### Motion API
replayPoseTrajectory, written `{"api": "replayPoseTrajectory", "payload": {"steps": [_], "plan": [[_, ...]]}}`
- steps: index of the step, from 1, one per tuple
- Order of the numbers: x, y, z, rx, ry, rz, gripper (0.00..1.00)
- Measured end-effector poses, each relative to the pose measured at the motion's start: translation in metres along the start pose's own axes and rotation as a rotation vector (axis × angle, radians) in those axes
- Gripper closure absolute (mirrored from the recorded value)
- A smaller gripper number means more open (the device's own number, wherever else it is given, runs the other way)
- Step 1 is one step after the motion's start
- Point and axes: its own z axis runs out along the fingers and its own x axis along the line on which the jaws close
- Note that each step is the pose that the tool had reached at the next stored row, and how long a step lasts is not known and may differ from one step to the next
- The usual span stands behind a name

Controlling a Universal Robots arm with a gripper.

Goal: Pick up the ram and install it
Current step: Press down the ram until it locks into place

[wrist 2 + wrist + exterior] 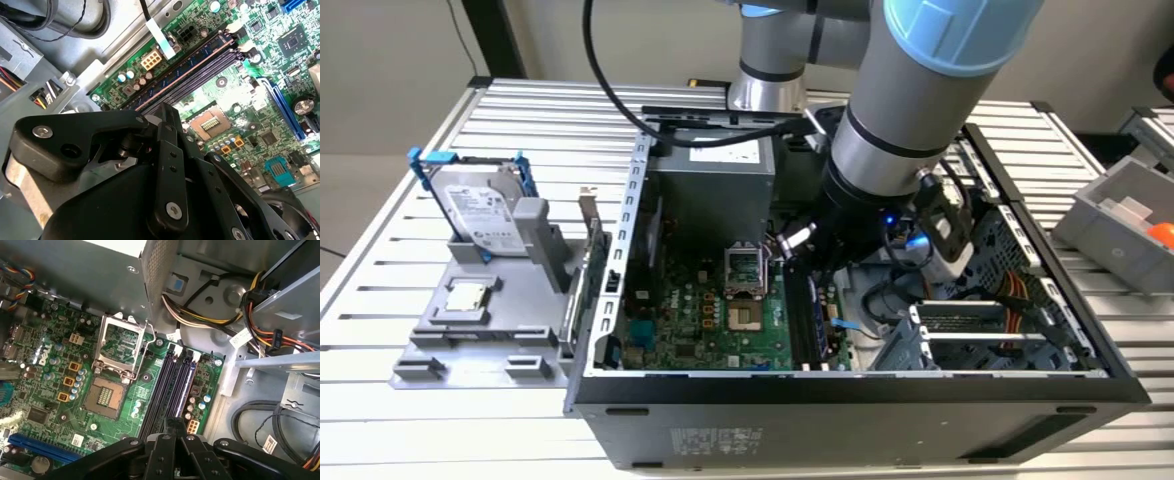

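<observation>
While the arm is lowered into the open computer case (854, 405), the gripper (166, 111) is held just above the black memory slots (170, 385) of the green motherboard (707, 320). It is together, not clamped on anything. The ram (185, 70), a bluish stick, appears to be stood on edge in the outermost slot, beside a pale connector (151, 60); full seating cannot be confirmed. A hard drive (478, 205) is stood on a grey fixture (480, 340) at the exterior view's left, well apart.
</observation>
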Motion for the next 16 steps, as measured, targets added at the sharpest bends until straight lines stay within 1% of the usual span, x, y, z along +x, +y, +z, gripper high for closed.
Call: {"api": "replayPoseTrajectory", "payload": {"steps": [7,9,13,16], "plan": [[0.0000,0.0000,-0.0002,0.0001,0.0047,-0.045,1.00],[-0.0009,-0.0003,-0.0003,0.0001,0.0064,-0.059,1.00],[-0.0022,-0.0007,-0.0004,0.0002,0.0114,-0.106,1.00],[-0.0023,-0.0007,-0.0003,0.0001,0.0161,-0.152,1.00]]}}
